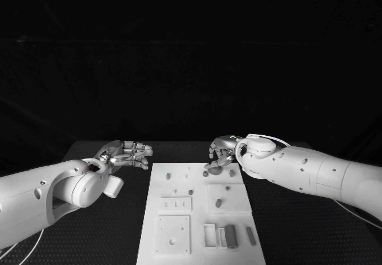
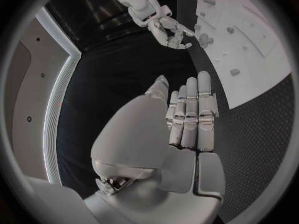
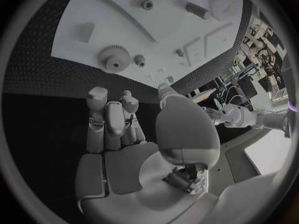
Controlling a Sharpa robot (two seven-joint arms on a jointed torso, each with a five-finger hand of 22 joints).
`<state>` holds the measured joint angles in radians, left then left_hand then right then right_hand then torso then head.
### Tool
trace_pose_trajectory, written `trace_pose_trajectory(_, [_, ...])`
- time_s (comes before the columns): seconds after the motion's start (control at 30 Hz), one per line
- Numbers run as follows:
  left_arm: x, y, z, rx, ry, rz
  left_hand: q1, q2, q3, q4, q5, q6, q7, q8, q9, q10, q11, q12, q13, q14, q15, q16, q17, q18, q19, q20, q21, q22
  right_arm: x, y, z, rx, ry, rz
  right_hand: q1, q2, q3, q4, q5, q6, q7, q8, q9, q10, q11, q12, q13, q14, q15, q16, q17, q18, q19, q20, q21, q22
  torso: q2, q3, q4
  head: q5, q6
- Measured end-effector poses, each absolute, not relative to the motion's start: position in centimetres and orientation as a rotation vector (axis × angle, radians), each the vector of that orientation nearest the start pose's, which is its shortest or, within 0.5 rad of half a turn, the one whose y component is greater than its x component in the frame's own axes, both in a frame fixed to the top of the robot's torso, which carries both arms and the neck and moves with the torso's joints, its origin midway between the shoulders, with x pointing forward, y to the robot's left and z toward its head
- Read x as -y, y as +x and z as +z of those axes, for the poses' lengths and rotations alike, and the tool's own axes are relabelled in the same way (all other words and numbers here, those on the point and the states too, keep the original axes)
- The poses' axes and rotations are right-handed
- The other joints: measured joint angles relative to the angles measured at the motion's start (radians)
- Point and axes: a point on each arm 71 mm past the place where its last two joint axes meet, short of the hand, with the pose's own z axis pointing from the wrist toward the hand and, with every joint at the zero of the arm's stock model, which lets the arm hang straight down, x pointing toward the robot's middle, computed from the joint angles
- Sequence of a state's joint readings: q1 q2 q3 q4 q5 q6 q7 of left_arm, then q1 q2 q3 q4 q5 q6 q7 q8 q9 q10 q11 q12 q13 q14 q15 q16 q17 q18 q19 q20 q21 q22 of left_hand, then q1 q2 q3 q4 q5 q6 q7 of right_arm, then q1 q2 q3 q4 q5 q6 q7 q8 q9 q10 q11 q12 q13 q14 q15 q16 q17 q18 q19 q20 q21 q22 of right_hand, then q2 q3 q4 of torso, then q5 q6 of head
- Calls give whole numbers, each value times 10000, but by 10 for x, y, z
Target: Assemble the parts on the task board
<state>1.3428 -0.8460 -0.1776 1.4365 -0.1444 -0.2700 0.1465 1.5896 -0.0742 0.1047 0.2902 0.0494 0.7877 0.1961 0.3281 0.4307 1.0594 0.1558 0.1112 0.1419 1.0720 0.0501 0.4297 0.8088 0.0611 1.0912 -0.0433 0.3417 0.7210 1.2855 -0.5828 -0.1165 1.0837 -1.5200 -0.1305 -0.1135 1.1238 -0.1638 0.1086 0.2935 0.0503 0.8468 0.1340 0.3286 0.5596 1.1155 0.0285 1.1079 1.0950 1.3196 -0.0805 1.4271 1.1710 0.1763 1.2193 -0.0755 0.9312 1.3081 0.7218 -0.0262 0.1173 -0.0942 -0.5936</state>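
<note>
The white task board (image 1: 199, 181) lies lengthwise in the middle of the black table. Grey parts are on it: a short peg (image 1: 218, 203), a dark bar (image 1: 231, 236) and a thin rod (image 1: 250, 236) near the front. A large gear (image 3: 112, 58) and a small gear (image 3: 140, 60) sit at the board's far edge. My right hand (image 1: 222, 156) hovers over that far end with fingers loosely bent and nothing in them (image 3: 112, 119). My left hand (image 1: 127, 154) is off the board's far left corner, fingers straight and side by side (image 2: 190, 117), holding nothing.
Square plates with slots and holes (image 1: 175, 205) are set into the board. Black table surface (image 1: 104, 237) runs along both long sides of the board. A grey block (image 3: 86, 32) and a cylinder (image 3: 197, 9) also lie on the board.
</note>
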Motion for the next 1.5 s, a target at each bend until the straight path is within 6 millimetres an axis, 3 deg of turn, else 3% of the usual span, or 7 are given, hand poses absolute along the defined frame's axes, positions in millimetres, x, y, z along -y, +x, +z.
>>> trace_pose_trajectory(0.17, [-237,511,-176,-16808,-10112,-12630,-44,44,0,0,0,0,0,0,0,1,1,0,0,-1,1,-8,25,0,-14,1,1,4,203,567,-198,-18005,-2442,3402,-864,559,361,-88,0,77,-82,2,234,-312,-128,-43,168,-478,-137,-163,-449,0,-352,-4,0,0,40,8,15,23,5])
trace_pose_trajectory(0.47, [-237,510,-176,-16822,-10108,-12641,-96,-9,0,0,0,0,0,-6,-11,12,-10,-38,1,-4,3,-48,70,0,-49,-32,1,22,197,564,-198,-17963,-2562,3504,1629,544,1325,-1664,0,190,-201,249,680,-275,-202,64,378,-206,-164,171,157,1,-411,23,117,-1,124,12,9,33,36])
trace_pose_trajectory(0.6, [-236,510,-176,-16836,-10099,-12653,-96,-9,0,0,0,0,0,-37,-21,13,-11,-38,1,-4,4,-48,72,0,-50,-31,1,32,195,564,-198,-18028,-2489,3591,2109,572,2797,-2540,0,164,-174,193,918,-320,-159,64,497,-269,-165,250,155,3,-860,88,185,-1,156,8,14,12,36])
trace_pose_trajectory(0.7, [-236,510,-176,-16842,-10100,-12656,-133,-45,0,0,0,0,-1,-37,-21,13,-11,-66,1,-5,4,-48,87,0,-50,-31,1,33,196,565,-198,-18048,-2388,3595,281,150,5535,-4226,2,40,-52,100,1395,-442,-72,153,723,-404,-41,426,167,157,-860,306,651,-1,177,1,26,3,24])
trace_pose_trajectory(0.73, [-236,510,-176,-16842,-10100,-12658,-137,-49,0,-1,0,0,-1,-37,-20,13,-12,-75,1,-5,4,-48,87,0,-50,-31,1,33,197,565,-198,-18041,-2375,3590,-301,275,5837,-4925,10,40,-51,60,1523,-441,-69,154,741,-384,-49,427,145,160,-825,273,745,-1,182,1,27,2,21])
trace_pose_trajectory(0.83, [-237,510,-174,-16822,-10080,-12671,-137,-49,0,0,0,0,-1,-37,-20,13,-12,-79,1,-5,5,-48,90,0,-50,-30,1,42,197,565,-198,-18002,-2408,3575,-784,166,6059,-5690,10,-26,15,-5,1639,-400,-27,202,766,-306,-14,427,133,160,-715,200,813,-1,204,1,40,1,6])
trace_pose_trajectory(1.5, [-237,509,-170,-16788,-9989,-12727,-177,-89,0,-1,0,0,-1,-37,-28,57,-3,-79,2,-19,17,-86,136,0,-65,-11,1,62,177,557,-199,-17838,-3598,3595,-1238,-358,5288,-5679,10,-284,163,-406,1563,-269,54,259,801,-155,107,543,128,158,-550,138,866,-2,499,-50,163,-110,-28])
